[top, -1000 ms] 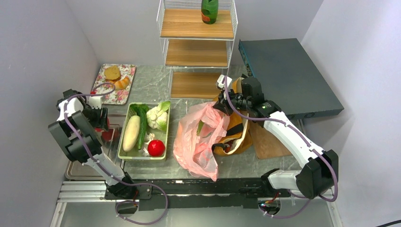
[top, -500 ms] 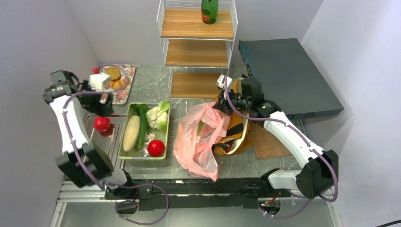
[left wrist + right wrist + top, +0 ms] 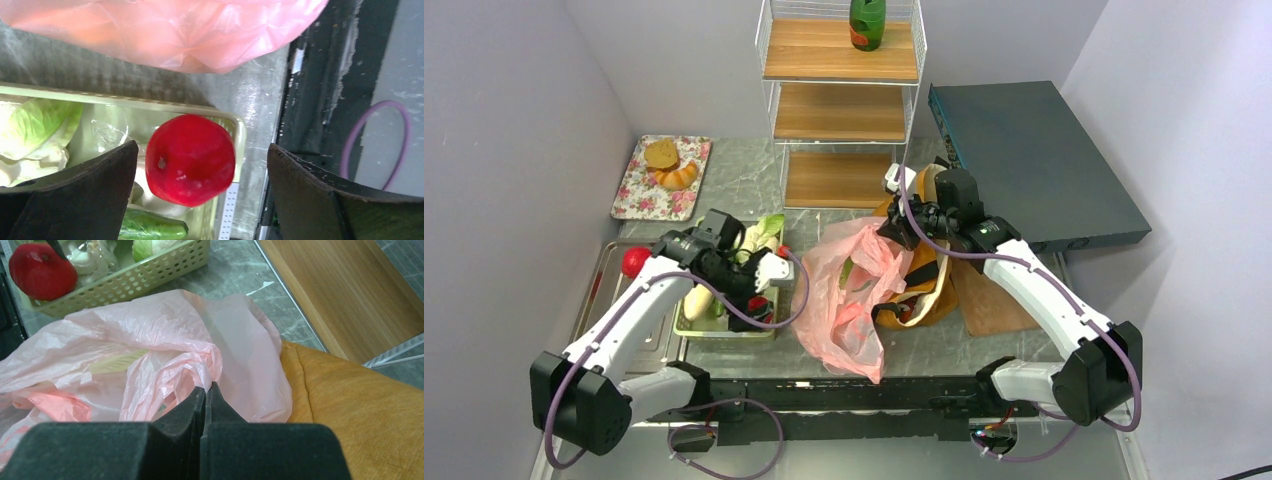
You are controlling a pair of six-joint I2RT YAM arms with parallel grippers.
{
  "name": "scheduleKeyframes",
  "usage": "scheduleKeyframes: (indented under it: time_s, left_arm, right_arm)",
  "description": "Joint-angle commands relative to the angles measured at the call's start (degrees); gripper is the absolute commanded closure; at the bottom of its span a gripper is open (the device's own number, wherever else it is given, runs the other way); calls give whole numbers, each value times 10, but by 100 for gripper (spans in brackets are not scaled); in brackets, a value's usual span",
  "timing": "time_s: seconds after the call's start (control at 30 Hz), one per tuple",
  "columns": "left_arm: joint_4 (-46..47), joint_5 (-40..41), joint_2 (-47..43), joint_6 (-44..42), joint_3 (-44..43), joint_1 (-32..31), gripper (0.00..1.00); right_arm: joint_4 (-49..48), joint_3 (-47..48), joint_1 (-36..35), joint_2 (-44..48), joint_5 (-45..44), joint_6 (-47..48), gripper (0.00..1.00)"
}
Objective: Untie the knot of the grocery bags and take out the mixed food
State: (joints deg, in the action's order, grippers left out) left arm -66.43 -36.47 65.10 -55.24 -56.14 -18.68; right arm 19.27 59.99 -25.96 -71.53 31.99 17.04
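Observation:
The pink plastic bag (image 3: pixel 844 295) lies slumped at the table's middle, against the mustard tote (image 3: pixel 921 275). My right gripper (image 3: pixel 896 228) is shut on a fold of the pink bag's upper edge (image 3: pixel 220 365), with the tote (image 3: pixel 360 410) just right of it. My left gripper (image 3: pixel 761 288) hangs open over the near end of the green basket (image 3: pixel 686 325). A round red fruit (image 3: pixel 190 160) lies in the basket between the spread fingers, untouched. The basket also holds cabbage (image 3: pixel 35 125), cucumber (image 3: pixel 152 230) and a pale long vegetable (image 3: pixel 696 300). Another red fruit (image 3: pixel 633 262) lies on the metal tray (image 3: pixel 594 310).
A wire rack with wooden shelves (image 3: pixel 842 110) stands behind, a green bottle (image 3: pixel 867 22) on top. A floral tray with bread (image 3: pixel 662 175) sits at the back left. A dark flat box (image 3: pixel 1034 160) lies right, a wooden board (image 3: pixel 989 300) beside the tote.
My left arm swung from the metal tray at the far left over to the basket, leaving a red fruit on the tray. The right gripper kept its hold on the pink bag.

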Motion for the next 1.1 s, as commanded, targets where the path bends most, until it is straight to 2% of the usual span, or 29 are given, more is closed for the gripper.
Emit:
scheduleKeyframes:
  time_s: [0.0,0.13,0.17,0.3,0.4,0.47,0.53,0.6,0.7,0.8,0.87,0.97,1.07]
  left_arm:
    - [116,80,15,77,24,-50,1]
    - [127,123,17,90,58,-70,1]
    - [123,128,12,88,62,-70,3]
    - [82,109,-13,94,40,-68,30]
    - [49,90,-36,106,0,-54,49]
    - [34,77,-47,111,-23,-22,69]
    - [21,56,-52,125,-45,31,81]
    - [5,44,-56,140,-70,92,84]
    - [-26,44,-63,132,-100,235,83]
    - [-56,97,-56,62,-79,363,82]
    - [-44,129,-50,14,-40,441,82]
    - [11,170,-21,-48,16,530,81]
    - [70,198,14,-81,55,571,80]
  right_arm:
    - [8,1,0,10,-4,30,100]
    - [5,6,1,9,-6,7,100]
    - [5,6,1,10,-2,4,100]
    - [12,-2,-5,4,8,18,100]
    - [50,28,-5,-17,29,48,100]
    - [60,44,-6,-34,27,65,100]
    - [52,57,-5,-49,25,72,100]
    - [48,71,-6,-61,27,73,100]
    - [47,89,-8,-78,34,69,100]
    - [26,89,-10,-86,37,55,100]
    - [24,89,-10,-90,38,52,100]
    - [36,98,-10,-101,39,67,100]
    - [46,111,-10,-112,38,70,100]
